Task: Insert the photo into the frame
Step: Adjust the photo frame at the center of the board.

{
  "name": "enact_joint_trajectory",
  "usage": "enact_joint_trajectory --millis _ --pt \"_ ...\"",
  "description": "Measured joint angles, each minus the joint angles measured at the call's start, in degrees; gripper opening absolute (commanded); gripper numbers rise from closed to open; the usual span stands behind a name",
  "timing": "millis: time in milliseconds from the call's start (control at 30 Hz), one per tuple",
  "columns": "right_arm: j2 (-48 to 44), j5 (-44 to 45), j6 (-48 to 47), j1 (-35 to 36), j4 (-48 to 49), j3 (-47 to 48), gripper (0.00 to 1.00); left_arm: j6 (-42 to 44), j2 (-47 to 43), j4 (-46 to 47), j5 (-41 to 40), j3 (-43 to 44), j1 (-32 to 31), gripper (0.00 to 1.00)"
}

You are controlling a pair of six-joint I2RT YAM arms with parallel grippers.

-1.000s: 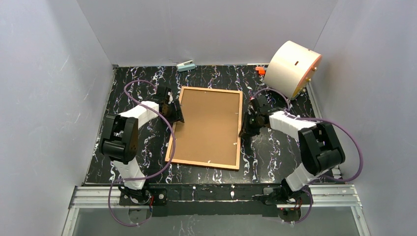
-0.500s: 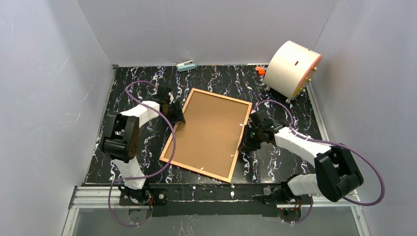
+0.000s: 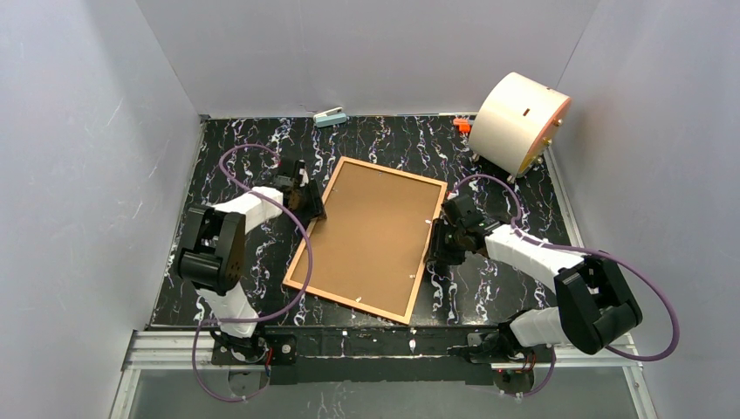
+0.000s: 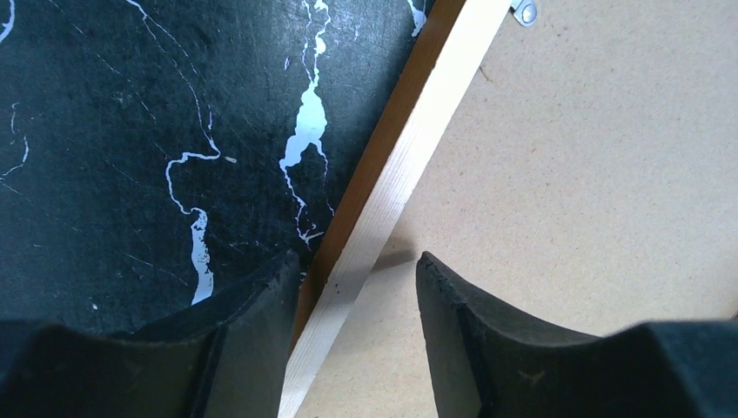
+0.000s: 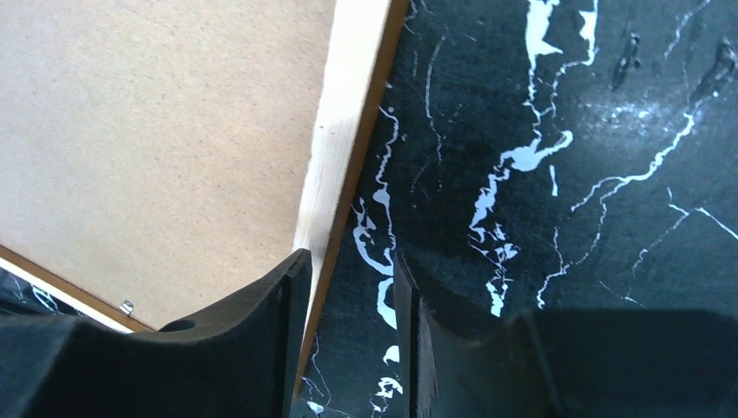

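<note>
Left gripper (image 4: 357, 257) straddles the frame's (image 3: 349, 301) left rail, jaws apart. Right gripper (image 5: 350, 254) sits at the right rail, jaws narrowly parted, one finger hiding part of the rail. The frame lies back up, skewed, mid-table (image 3: 393, 140). A brown board (image 3: 371, 236) fills it, so the photo cannot be seen. Far right, a cream drum (image 3: 519, 120) lies on its side.
</note>
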Motion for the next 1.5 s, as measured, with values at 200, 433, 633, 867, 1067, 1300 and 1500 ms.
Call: enact_joint_trajectory --millis 200,433,633,867,1067,1300,1500 --pt "0.11 -0.79 -1.05 0.0 2.16 0.0 0.44 -0.63 -2.49 6.51 -0.59 -4.87 0.02 0.43" --pt "1.4 -1.46 -1.79 0.0 3.58 0.0 0.41 -2.4 -2.95 10.34 -0.9 -6.6 0.04 0.4" --pt "3.19 -2.89 -1.62 -0.07 4.81 0.2 0.4 -4.11 -3.91 11.78 -0.87 -8.2 0.04 0.4" --pt "4.22 -3.17 -1.64 -0.07 4.5 1.01 0.41 -5.7 -4.68 12.44 -0.81 -9.27 0.04 0.4" --pt "4.37 -3.13 -1.97 -0.07 4.26 1.27 0.41 -6.1 -5.16 12.39 -0.85 -9.73 0.04 0.39" --pt "6.88 -2.8 -2.01 -0.04 4.39 2.86 0.28 -6.14 -5.6 12.39 -1.25 -10.21 0.04 0.38" --pt "9.05 -2.21 -2.12 -0.11 1.57 5.68 0.19 -7.26 -7.63 12.7 -2.58 -12.55 0.04 0.35"
